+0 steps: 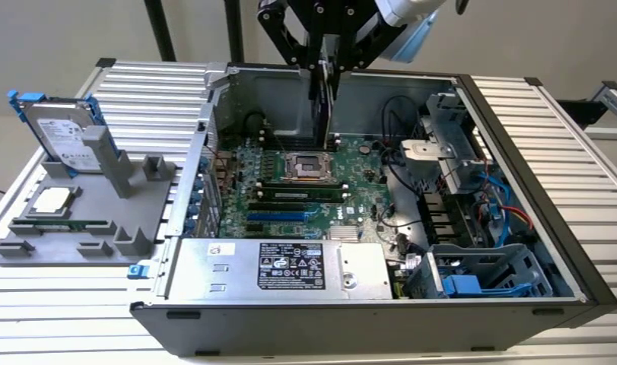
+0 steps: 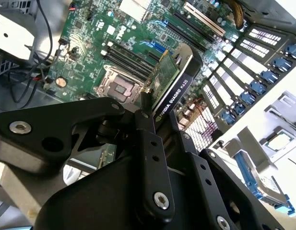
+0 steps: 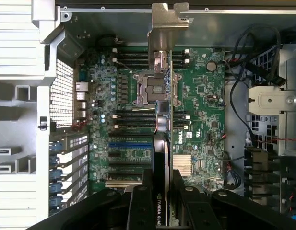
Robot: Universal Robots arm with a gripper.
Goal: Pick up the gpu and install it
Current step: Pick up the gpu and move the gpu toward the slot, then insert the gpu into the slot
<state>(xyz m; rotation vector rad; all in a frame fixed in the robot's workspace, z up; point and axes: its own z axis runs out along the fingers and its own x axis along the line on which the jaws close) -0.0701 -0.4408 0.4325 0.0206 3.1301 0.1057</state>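
Observation:
My gripper (image 1: 326,65) is shut on the gpu (image 1: 325,106), which hangs edge-on and upright over the open computer case (image 1: 551,190). Its lower edge is above the motherboard (image 1: 298,182), near the processor socket (image 1: 306,165). In the second wrist view the gripper (image 2: 157,112) clamps the gpu (image 2: 175,79) with the black cooler on one face and the green board on the other. In the first wrist view the gpu (image 3: 163,120) runs from the fingers (image 3: 138,203) to its silver bracket (image 3: 163,24), over the socket (image 3: 155,88). The expansion slots (image 3: 131,143) lie beside it.
A grey fixture (image 1: 135,179) at the exterior view's left holds a silver hard drive with blue rails (image 1: 59,133), a processor chip (image 1: 52,199) and a memory stick (image 1: 65,225). Inside the case are a power supply (image 1: 278,266), loose cables (image 1: 410,152) and a drive cage (image 1: 481,274).

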